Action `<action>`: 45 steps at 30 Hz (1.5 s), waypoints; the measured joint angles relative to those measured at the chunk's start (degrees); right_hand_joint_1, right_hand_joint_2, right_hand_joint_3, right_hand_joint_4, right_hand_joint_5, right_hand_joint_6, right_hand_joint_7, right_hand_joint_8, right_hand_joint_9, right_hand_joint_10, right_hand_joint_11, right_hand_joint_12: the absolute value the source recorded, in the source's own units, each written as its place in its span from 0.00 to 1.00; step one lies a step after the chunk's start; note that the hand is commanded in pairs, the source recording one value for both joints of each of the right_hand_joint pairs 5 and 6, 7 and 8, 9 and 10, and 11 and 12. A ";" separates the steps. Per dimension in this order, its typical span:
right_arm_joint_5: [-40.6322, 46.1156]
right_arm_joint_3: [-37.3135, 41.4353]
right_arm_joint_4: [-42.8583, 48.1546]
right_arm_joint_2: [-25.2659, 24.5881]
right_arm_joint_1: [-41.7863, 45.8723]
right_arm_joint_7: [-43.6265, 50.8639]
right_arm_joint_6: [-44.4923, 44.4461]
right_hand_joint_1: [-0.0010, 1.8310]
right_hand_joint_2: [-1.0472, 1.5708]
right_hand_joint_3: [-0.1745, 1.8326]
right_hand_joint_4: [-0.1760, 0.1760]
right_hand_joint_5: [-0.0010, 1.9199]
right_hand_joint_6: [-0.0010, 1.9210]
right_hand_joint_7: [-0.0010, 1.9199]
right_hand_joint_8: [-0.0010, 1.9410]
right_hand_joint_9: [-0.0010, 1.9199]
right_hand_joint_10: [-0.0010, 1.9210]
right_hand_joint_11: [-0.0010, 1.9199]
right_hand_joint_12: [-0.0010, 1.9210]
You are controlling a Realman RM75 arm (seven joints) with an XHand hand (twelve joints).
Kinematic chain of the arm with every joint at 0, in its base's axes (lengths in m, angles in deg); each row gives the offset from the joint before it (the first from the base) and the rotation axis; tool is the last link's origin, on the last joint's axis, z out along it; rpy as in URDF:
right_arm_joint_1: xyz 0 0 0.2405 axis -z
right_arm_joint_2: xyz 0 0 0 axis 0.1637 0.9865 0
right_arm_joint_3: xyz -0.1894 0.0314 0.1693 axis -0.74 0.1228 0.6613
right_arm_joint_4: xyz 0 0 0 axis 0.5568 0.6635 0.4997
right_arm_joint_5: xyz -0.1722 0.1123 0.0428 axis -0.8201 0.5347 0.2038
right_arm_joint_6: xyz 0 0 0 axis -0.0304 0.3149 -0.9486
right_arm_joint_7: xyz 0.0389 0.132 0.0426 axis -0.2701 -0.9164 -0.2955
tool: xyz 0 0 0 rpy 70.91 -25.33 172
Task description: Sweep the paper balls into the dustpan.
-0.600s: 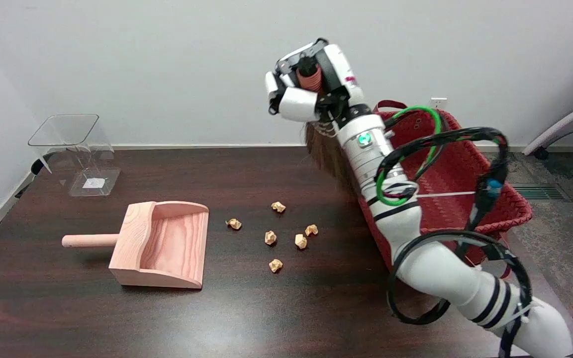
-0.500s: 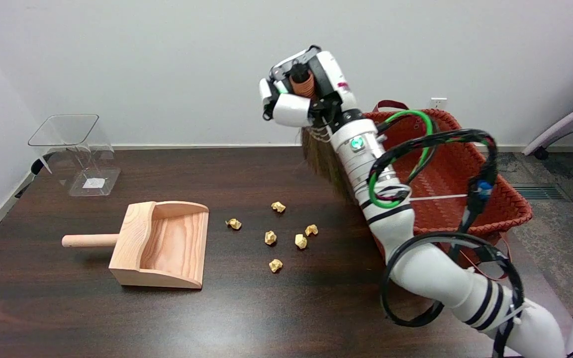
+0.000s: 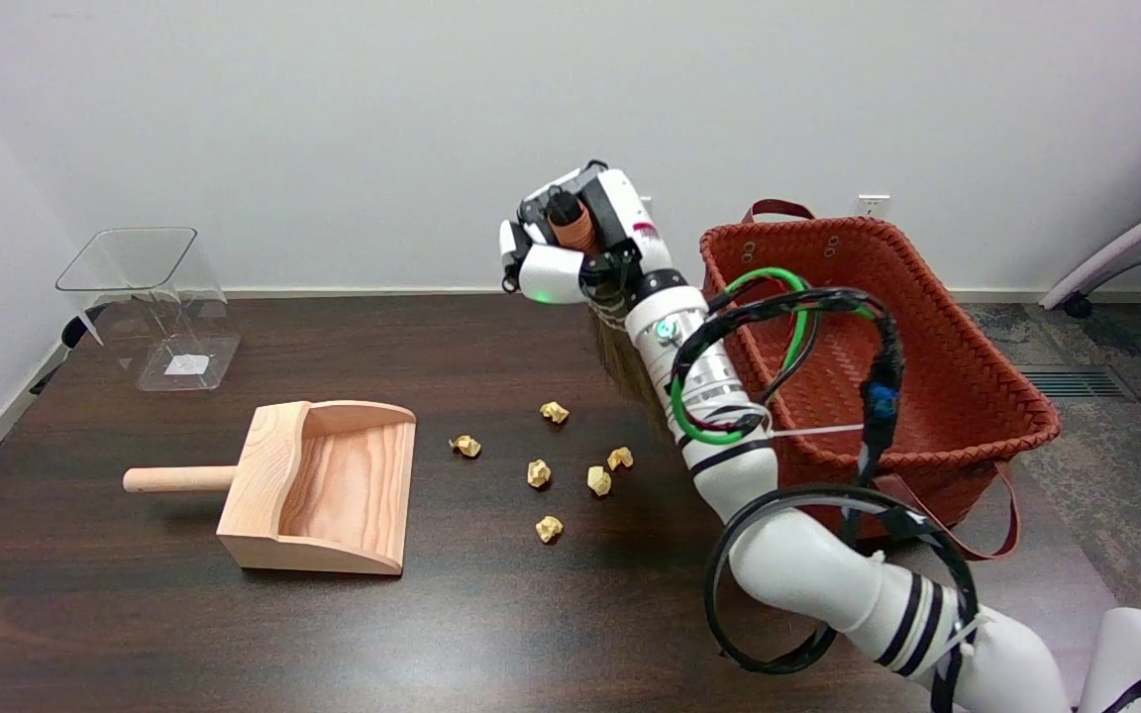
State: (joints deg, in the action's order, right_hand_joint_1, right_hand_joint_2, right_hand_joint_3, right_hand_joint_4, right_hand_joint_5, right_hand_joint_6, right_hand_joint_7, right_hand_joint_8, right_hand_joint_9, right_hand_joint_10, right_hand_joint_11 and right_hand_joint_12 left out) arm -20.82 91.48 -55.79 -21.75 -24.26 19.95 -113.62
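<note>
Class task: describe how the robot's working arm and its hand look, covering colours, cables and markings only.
The right arm is white with black bands, a green light near the wrist, and looping black and green cables. The right hand is black and white, with a small red marking.

The right arm [image 3: 828, 584] enters from the lower right corner and bends at a white elbow, its forearm rising up and leftward toward the middle of the view. Black cable loops and a green cable wrap around the forearm, and a small green light glows on the wrist [image 3: 667, 330]. The right hand [image 3: 570, 238] is raised in the air, its black-and-white fingers [image 3: 549, 273] curled closed around the top of a brush handle [image 3: 570, 224].
</note>
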 measured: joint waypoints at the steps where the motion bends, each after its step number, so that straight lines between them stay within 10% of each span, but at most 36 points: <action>1: 0.01 -0.22 0.68 -0.21 -0.03 0.03 -0.42 0.65 0.77 0.67 0.50 1.00 1.00 1.00 0.99 1.00 1.00 1.00 1.00; 45: 0.72 -5.86 17.22 -10.37 0.95 6.01 -18.46 0.65 0.82 0.54 0.50 1.00 1.00 1.00 0.99 1.00 1.00 1.00 1.00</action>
State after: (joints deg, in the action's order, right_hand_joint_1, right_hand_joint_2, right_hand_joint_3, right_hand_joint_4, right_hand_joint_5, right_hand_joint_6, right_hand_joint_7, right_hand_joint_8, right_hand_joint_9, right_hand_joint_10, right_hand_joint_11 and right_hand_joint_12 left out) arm -20.10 85.61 -38.57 -32.12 -23.30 25.96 -132.08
